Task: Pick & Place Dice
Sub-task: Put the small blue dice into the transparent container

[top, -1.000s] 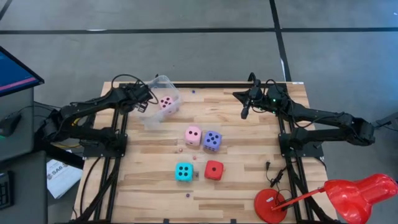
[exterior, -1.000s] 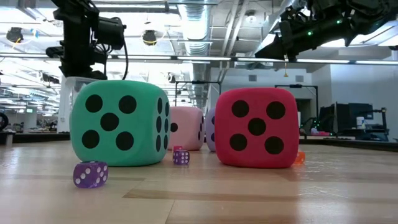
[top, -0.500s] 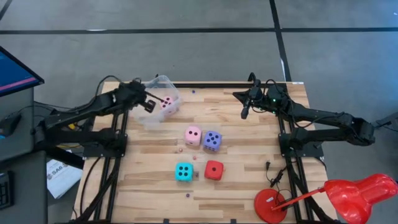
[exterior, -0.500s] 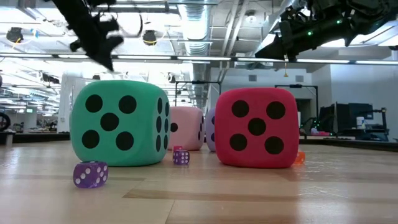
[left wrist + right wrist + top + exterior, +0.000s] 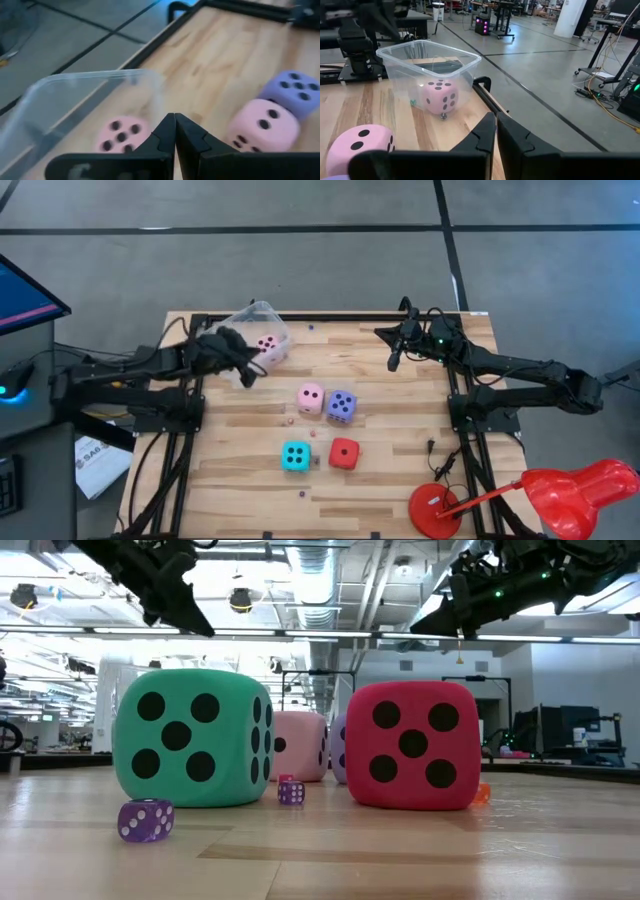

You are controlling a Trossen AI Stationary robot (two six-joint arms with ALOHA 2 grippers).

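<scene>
The left gripper [image 5: 243, 368], fingers pressed together and empty, hangs beside the clear tub [image 5: 262, 313] holding one pink die [image 5: 266, 346]. The second pink die [image 5: 311, 397] probably lies nearest it. The right gripper [image 5: 393, 361], also closed, waits far from the tub.

Bright, even overhead light; left wrist view is motion-blurred.

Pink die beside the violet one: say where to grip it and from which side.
Come from above the pink die and close on its near and far faces. The violet die sits close against its right face, so a left-right pinch looks blocked.
</scene>
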